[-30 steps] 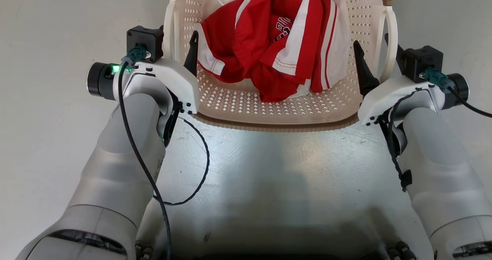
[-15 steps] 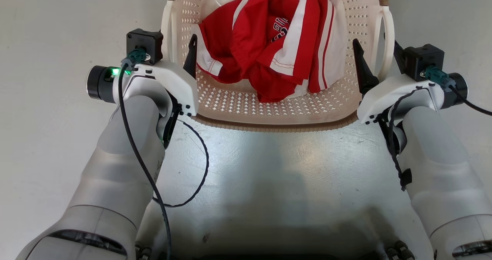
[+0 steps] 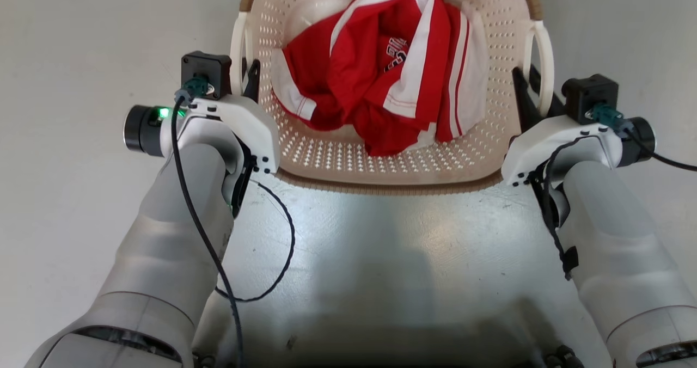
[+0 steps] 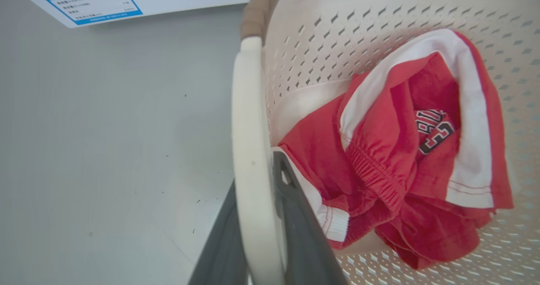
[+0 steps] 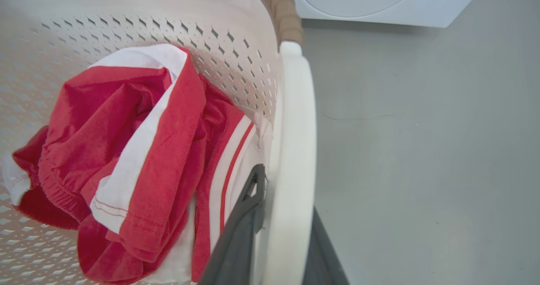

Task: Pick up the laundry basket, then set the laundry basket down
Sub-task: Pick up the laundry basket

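Between left gripper [image 3: 244,79] and right gripper [image 3: 529,85], both clamping handles [image 3: 235,52], sits the laundry basket [image 3: 381,185].

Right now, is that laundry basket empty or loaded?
Loaded, though far from full: a crumpled red-and-white garment lies in the laundry basket, with much perforated floor bare.

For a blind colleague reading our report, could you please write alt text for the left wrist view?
The left gripper grips the white loop handle of a cream perforated laundry basket, one dark finger on each side of it. A crumpled red-and-white sports garment lies inside the basket; grey floor is on the left.
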`<state>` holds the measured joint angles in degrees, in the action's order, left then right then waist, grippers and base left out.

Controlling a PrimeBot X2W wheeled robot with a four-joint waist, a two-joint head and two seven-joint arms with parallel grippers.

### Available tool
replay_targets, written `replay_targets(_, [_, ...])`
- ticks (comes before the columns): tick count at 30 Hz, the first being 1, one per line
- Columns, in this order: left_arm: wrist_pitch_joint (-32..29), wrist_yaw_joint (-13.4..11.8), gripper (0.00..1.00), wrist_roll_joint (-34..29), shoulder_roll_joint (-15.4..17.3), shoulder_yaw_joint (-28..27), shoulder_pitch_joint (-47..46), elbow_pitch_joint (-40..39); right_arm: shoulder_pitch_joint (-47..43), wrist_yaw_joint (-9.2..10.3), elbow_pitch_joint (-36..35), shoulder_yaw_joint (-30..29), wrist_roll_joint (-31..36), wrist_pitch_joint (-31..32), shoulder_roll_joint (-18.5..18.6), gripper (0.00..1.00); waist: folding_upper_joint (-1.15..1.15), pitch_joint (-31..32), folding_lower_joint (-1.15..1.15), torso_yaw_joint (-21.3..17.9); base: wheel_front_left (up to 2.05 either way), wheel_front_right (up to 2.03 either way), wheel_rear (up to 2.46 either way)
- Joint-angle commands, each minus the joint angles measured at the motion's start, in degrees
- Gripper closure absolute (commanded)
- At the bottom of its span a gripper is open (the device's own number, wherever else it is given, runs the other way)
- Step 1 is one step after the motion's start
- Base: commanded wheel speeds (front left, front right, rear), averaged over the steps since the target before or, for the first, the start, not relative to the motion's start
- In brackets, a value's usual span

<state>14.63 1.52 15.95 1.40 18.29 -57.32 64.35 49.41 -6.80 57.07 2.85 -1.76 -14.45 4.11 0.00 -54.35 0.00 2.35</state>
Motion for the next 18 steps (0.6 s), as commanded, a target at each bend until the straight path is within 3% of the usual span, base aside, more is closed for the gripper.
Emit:
replay_targets(1, [0.4,0.4,1.00,0.5,1.5,-0.1,0.7,0.0,-2.2,-0.69,0.9,2.5,0.3,-0.5,-1.2,1.00,0.00,1.1,0.00,0.0,0.00,0.00,0.00])
replay_targets(11, [0.4,1.1,1.00,2.8,1.5,2.4,4.1,5.6,-2.0,-0.69,10.2,10.1,-5.1,0.2,-1.2,1.00,0.00,9.6,0.00,-0.7,0.00,0.00,0.00])
replay_targets(18, [-0.7,1.8,1.00,4.0,1.5,3.6,7.3,7.9,-3.9,-0.69,12.2,16.2,-11.2,3.2,-1.2,1.00,0.00,17.0,0.00,-1.7,0.00,0.00,0.00])
